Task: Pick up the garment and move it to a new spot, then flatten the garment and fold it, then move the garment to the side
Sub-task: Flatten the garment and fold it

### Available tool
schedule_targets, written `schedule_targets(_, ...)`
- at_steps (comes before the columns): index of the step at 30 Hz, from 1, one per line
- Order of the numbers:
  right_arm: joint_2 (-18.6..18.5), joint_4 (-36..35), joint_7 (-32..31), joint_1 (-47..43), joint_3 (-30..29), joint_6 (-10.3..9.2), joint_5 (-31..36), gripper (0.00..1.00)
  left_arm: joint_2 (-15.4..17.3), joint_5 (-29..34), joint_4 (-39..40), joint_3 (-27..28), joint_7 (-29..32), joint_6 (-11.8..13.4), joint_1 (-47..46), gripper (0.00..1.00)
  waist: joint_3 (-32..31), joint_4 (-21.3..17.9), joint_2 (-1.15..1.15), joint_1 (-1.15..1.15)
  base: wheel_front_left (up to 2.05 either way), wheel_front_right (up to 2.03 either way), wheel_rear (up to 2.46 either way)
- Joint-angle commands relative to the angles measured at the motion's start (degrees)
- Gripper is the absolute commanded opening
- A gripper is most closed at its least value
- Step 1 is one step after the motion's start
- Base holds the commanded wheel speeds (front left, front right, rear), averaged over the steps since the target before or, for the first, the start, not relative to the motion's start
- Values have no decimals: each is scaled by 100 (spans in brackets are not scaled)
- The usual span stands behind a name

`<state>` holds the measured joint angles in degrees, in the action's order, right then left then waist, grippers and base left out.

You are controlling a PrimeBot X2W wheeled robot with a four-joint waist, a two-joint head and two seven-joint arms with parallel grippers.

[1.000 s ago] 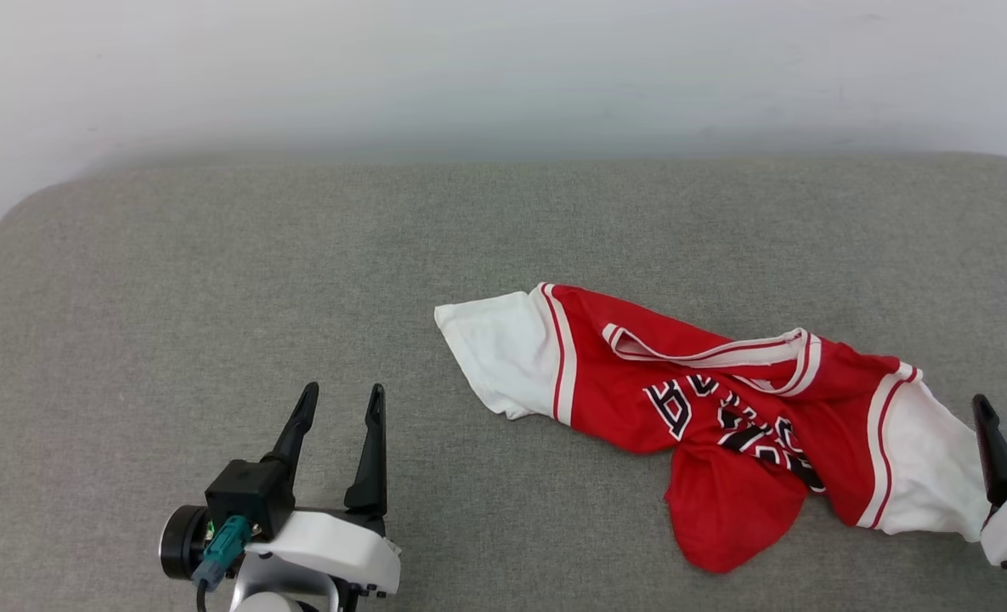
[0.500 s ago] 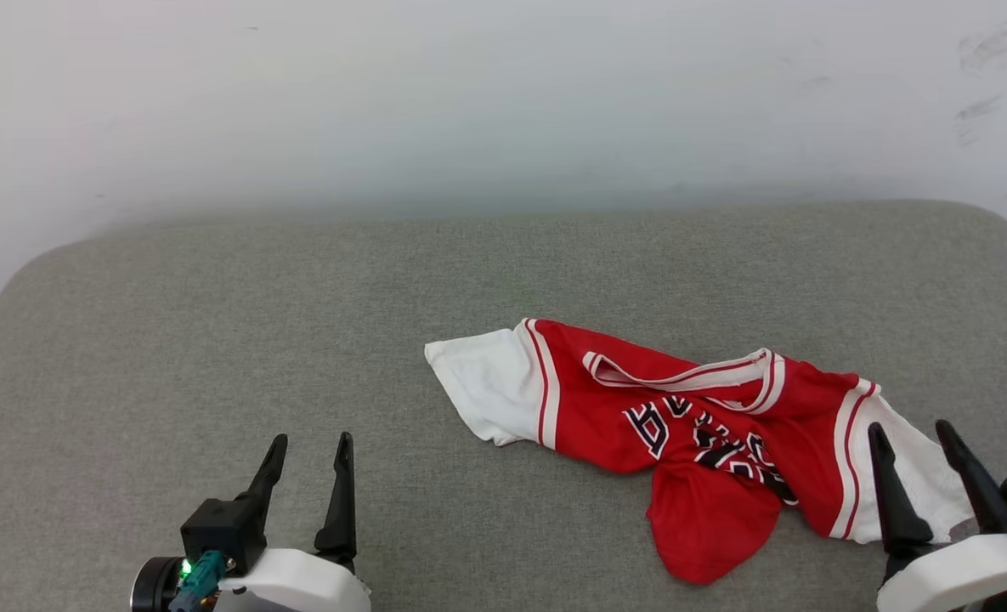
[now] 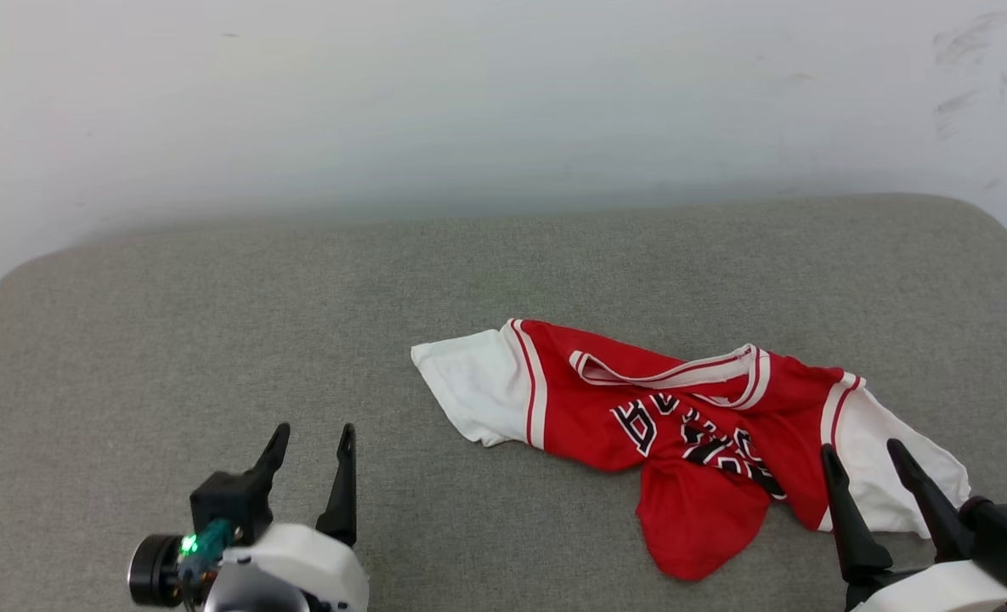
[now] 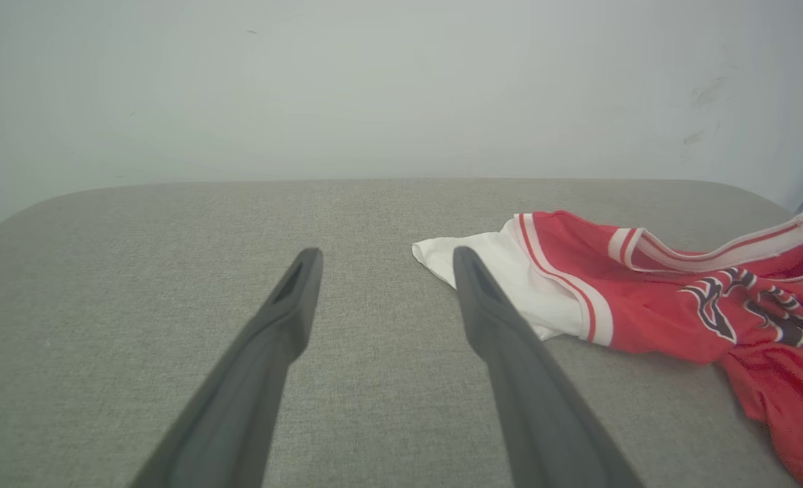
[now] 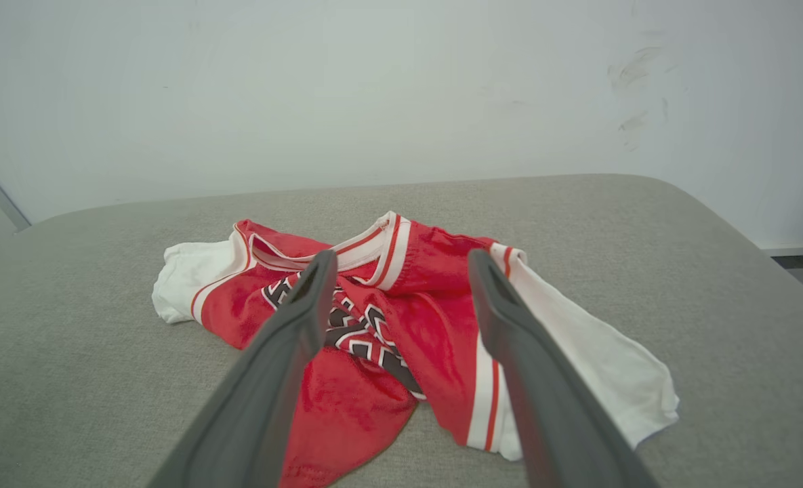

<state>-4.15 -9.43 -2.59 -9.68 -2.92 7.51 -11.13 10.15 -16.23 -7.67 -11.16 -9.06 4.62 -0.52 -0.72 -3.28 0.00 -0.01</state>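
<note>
Both grippers spread wide and empty; the garment lies crumpled on the grey cushion.

Nearest, at the lower left of the head view, the left gripper [image 3: 314, 432] holds its fingers far apart over bare fabric, gripping nothing, apart from the shirt. At the lower right the right gripper [image 3: 860, 448] is just as wide and empty, its fingers rising in front of one white sleeve. Beyond them the garment [image 3: 681, 408] lies bunched right of centre on the cushion [image 3: 214, 323], lettering up and collar toward the pale wall [image 3: 469, 102]. A second ago the right gripper was cut off at the picture's edge beside that sleeve's end. The head camera has shifted, and the shirt's folds look unchanged.
</note>
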Motion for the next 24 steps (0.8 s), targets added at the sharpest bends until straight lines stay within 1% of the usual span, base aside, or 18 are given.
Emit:
schedule_targets(1,32,-46,-21,-55,-22,-4,-19,100,23,5,2,-47,141,-60,-252,100,52,3,0,1,0,0,0)
schedule_targets(3,42,-101,-55,5,-41,-4,-24,100,41,-53,-23,-121,447,-174,-577,100,192,-4,0,1,0,0,0)
schedule_targets(7,7,-126,-57,256,-30,-4,-72,100,74,-229,-206,-216,1089,-458,-1516,100,571,-86,0,1,0,0,0)
schedule_targets(12,-74,-33,-32,569,60,-4,-151,100,183,-489,-986,-271,2044,-817,-2771,100,1055,-323,0,1,0,0,0)
schedule_targets(17,-102,117,88,854,156,-4,-244,100,359,-813,-1900,-295,3226,-994,-3720,100,1465,-624,0,1,0,0,0)
schedule_targets(24,-64,408,281,1051,208,-4,-355,100,595,-1280,-2976,-390,4777,-1129,-4373,100,1802,-915,0,1,0,0,0)
